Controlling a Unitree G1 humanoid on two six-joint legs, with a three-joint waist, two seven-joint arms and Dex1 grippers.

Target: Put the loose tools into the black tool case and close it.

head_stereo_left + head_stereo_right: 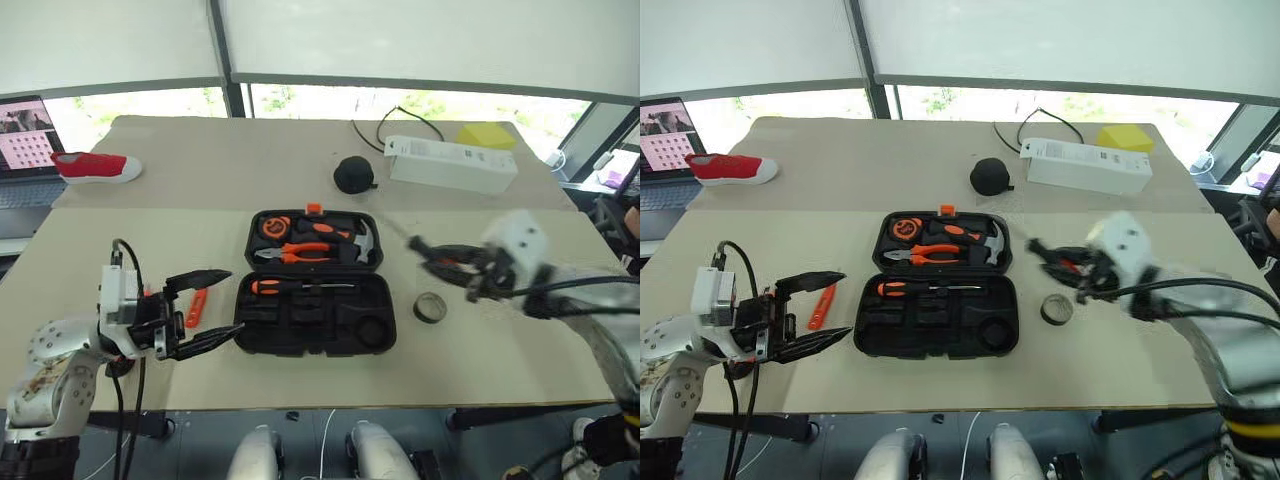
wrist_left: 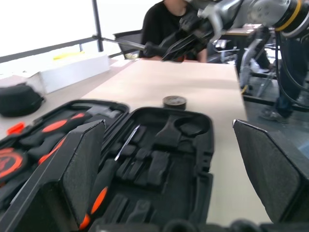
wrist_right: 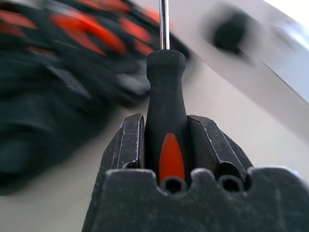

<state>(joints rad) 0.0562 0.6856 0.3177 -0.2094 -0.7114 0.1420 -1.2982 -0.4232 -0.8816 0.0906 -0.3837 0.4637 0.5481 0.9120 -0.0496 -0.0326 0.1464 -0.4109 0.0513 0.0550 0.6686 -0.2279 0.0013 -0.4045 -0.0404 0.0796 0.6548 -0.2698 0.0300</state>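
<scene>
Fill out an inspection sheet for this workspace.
Surface: beige table.
Job's things: black tool case open, one screwdriver slotted; tape roll and orange tool loose beside it.
Clutter: red shoe, black lump, white box.
Hands: left hand open; right hand shut on second screwdriver.
Cables: black cable by the box.
Surroundings: windows, laptop, seated person.

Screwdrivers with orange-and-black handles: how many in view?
2. One screwdriver lies in the black tool case; the other screwdriver is clamped in the right gripper. Others may be hidden.
</scene>
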